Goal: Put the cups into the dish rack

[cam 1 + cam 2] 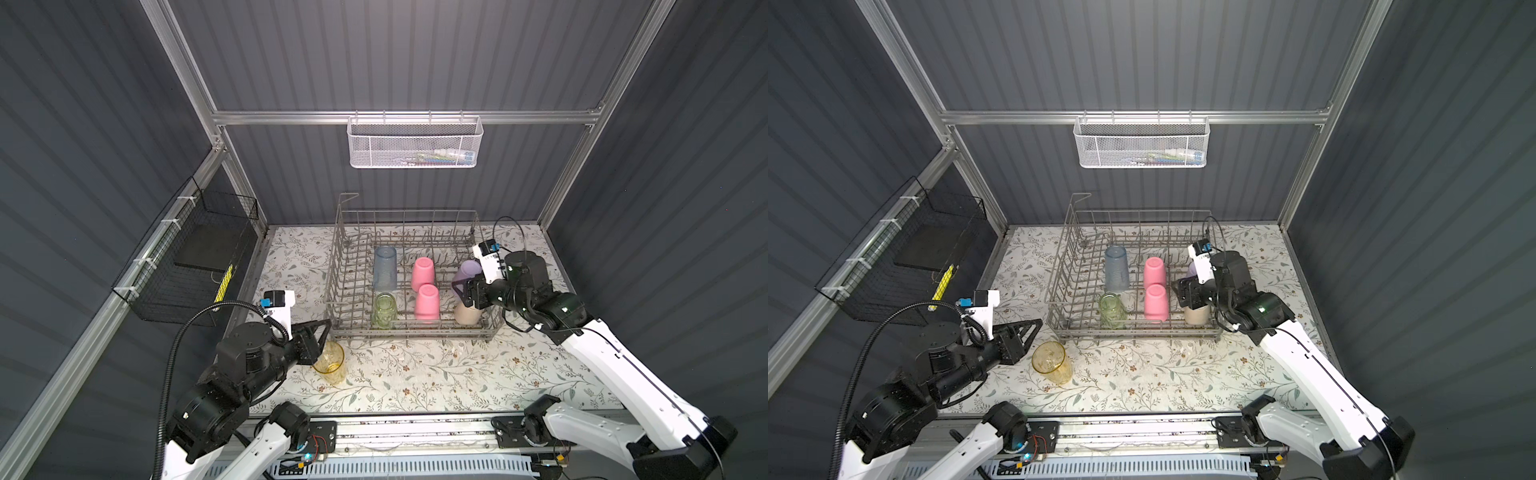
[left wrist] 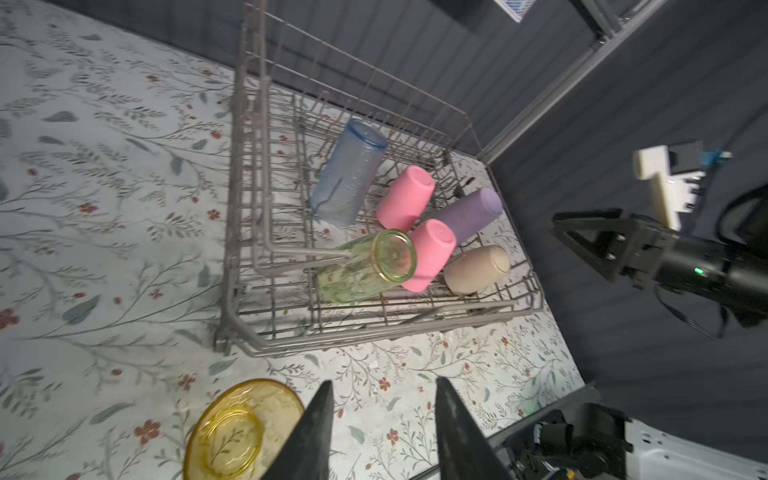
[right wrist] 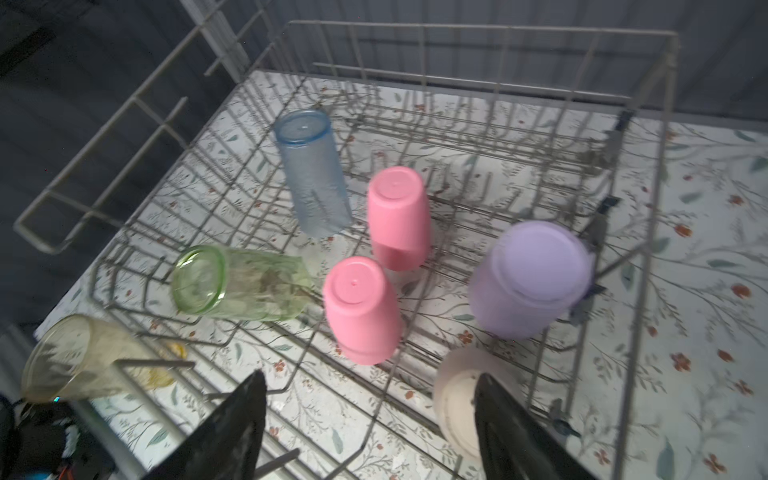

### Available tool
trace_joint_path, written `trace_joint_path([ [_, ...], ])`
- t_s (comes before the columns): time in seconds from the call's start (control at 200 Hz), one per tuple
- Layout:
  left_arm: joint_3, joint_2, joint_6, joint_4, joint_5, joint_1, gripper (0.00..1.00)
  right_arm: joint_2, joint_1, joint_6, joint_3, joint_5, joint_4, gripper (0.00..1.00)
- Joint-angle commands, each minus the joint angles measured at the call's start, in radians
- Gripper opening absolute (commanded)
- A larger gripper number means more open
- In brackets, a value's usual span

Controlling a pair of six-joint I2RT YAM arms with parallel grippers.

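The grey wire dish rack (image 1: 411, 332) (image 2: 374, 336) (image 3: 457, 27) holds six cups upside down or tilted: blue-grey (image 1: 384, 268), two pink (image 1: 423, 273) (image 1: 427, 301), lavender (image 1: 467, 270), green (image 1: 383, 309) and beige (image 1: 465, 313). A clear yellow cup (image 1: 330, 361) (image 2: 241, 432) stands mouth-up on the table before the rack's left front corner. My left gripper (image 1: 324, 336) (image 2: 384, 384) is partly open and empty just beside the yellow cup. My right gripper (image 1: 461, 291) (image 3: 370, 376) hangs open over the rack's right side, above the beige cup (image 3: 457, 395).
A white mesh basket (image 1: 413, 143) hangs on the back rail. A black wire basket (image 1: 195, 266) is fixed to the left wall. The floral tabletop (image 1: 436, 374) spreads in front of the rack as far as the arms' base rail (image 1: 415, 428).
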Motion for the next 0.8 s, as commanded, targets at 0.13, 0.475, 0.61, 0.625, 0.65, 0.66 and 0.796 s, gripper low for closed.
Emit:
trace_joint_path([
  [0.13,-0.015,0.018,-0.063,-0.035,-0.173,0.007,0.43,0.005,0.291,-0.195,0.041,0.041,0.042,0.76],
  [0.475,-0.051,0.129,-0.122,0.165,-0.223,0.007,0.49,0.120,0.561,-0.324,0.018,0.005,0.165,0.70],
  [0.61,-0.021,0.192,-0.122,0.217,-0.223,0.007,0.51,0.203,0.621,-0.343,0.042,-0.006,0.210,0.68],
  [0.625,-0.021,0.200,-0.120,0.223,-0.224,0.007,0.51,0.217,0.628,-0.346,0.046,-0.004,0.211,0.67],
  [0.65,-0.018,0.211,-0.119,0.232,-0.222,0.007,0.51,0.233,0.638,-0.353,0.056,0.000,0.214,0.67],
  [0.66,-0.018,0.215,-0.119,0.235,-0.223,0.007,0.51,0.240,0.641,-0.355,0.059,0.001,0.215,0.67],
  [0.796,-0.021,0.260,-0.112,0.272,-0.242,0.011,0.51,0.315,0.681,-0.379,0.098,-0.008,0.230,0.65],
])
